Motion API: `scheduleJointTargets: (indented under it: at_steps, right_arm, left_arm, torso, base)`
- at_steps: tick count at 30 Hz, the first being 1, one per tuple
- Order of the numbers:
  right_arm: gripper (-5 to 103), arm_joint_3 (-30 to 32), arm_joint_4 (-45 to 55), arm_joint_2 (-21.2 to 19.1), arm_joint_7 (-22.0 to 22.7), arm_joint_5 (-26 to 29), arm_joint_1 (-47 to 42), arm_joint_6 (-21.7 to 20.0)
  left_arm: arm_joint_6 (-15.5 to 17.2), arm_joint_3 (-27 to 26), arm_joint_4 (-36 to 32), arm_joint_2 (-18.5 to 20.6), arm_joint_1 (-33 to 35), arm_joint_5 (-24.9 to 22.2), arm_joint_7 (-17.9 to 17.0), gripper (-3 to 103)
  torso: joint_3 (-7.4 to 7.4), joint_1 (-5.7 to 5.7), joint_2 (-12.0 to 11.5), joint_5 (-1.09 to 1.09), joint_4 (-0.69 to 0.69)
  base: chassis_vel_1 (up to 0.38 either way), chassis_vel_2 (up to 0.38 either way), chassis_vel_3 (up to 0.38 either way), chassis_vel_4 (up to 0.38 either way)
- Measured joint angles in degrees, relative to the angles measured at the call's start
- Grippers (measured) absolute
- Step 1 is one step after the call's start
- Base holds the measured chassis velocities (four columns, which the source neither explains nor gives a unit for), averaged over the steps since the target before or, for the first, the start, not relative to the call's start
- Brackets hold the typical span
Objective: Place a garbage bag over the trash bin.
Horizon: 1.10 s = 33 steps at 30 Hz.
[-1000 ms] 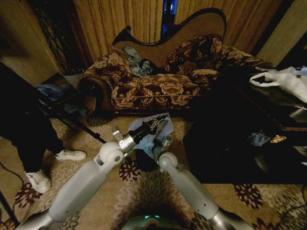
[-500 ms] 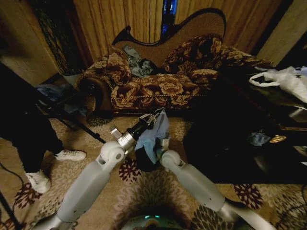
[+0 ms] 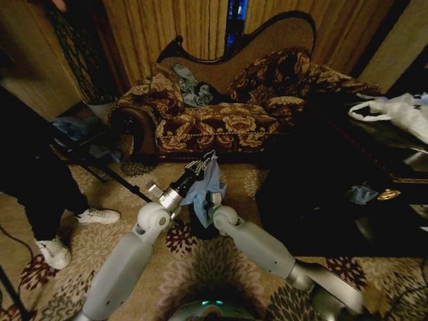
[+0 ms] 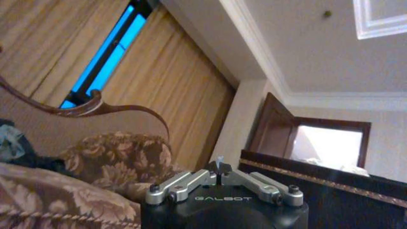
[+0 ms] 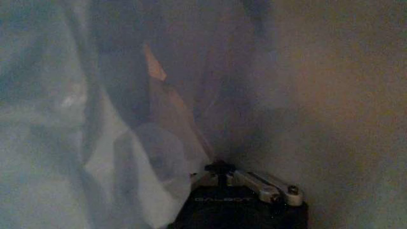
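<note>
The floral sofa (image 3: 214,114) is filling the back of the room, and on the patterned carpet (image 3: 200,267) before it the robot is working with both arms reaching forward and meeting over the small black trash bin (image 3: 200,224), which is standing on the floor between the forearms. The garbage bag (image 3: 206,187), a crumpled light blue film, is hanging in the air just above the bin rather than around its rim, so the task is looking only partly done: the bag is lifted and held over the bin, but opening it and pulling it down over the rim is still left, as far as can be judged. The left arm is angling up and forward, its left hand (image 3: 199,164) raised and pointing towards the sofa, fingers pinched narrowly together on a thin edge of the bag, as the left wrist view shows. The right arm is bending in from the right, the right hand (image 5: 219,168) buried in the film with its fingers closed on the bag.
</note>
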Motion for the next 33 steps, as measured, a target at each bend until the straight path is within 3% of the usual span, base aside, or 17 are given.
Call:
scheduleJointTargets:
  at_steps: [12, 19, 29, 33]
  right_arm:
    - [0, -0.6, 0.2, 0.1, 1.8, -0.1, -0.3, -0.6]
    - [0, -0.9, -1.6, 1.3, 3.0, 1.5, 0.9, -0.9]
    - [0, -2.9, -1.6, -1.1, 4.9, 8.9, 4.9, -1.9]
    - [0, -5.3, -2.0, -1.4, 5.6, 11.9, 8.0, -2.4]
  left_arm:
    - [-1.1, -0.8, 0.0, -2.2, 2.9, 0.4, -4.1, 0]
    - [-1.9, -2.2, 0.5, -4.5, 4.7, 0.5, -9.3, 0]
    - [0.4, -2.0, -0.7, -6.3, 5.1, 1.3, -16.2, 0]
    - [1.3, -1.4, -0.5, -6.3, 3.7, -1.1, -18.6, 0]
  torso:
    - [0.0, 0.0, 0.0, 0.0, 0.01]
    - [0.0, 0.0, 0.0, 0.0, 0.01]
    - [0.0, 0.0, 0.0, 0.0, 0.0]
    - [0.0, 0.0, 0.0, 0.0, 0.01]
  base:
    - [0.0, 0.0, 0.0, 0.0]
    - [0.0, 0.0, 0.0, 0.0]
    - [0.0, 0.0, 0.0, 0.0]
    - [0.0, 0.0, 0.0, 0.0]
